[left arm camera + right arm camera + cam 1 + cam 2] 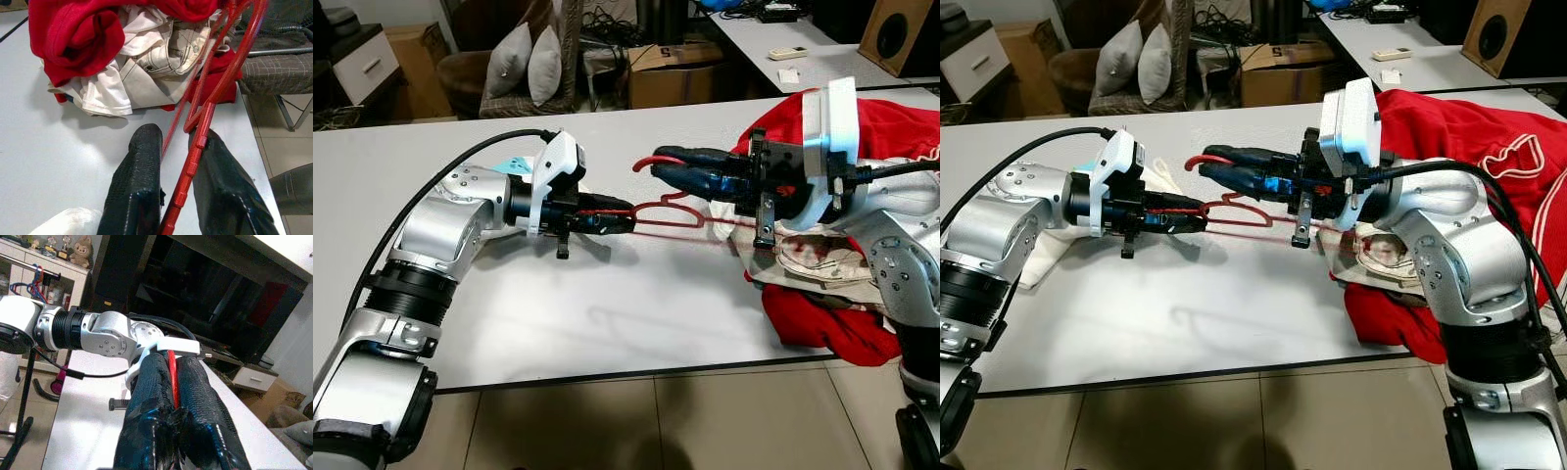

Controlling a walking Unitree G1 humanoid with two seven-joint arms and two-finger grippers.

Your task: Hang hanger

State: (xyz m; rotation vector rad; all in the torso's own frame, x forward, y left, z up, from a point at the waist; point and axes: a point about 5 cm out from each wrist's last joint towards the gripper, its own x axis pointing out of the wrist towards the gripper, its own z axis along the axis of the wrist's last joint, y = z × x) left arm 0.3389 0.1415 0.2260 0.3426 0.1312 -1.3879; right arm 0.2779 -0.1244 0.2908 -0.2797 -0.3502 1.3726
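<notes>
Hanger (658,213), thin and red, was stretched lengthwise between both grippers just above the white table (607,313), its hook curling up at the right gripper's fingertips. Left gripper (625,211) reached in level with fingers slightly open around one end, while the right gripper (664,163) pinched the hook, its arm stretched over the red clothes pile (891,127).

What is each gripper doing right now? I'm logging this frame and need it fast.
Left gripper: slightly open around the red hanger, at its shoulder end.
Right gripper: shut on the same hanger, at its hook.
</notes>
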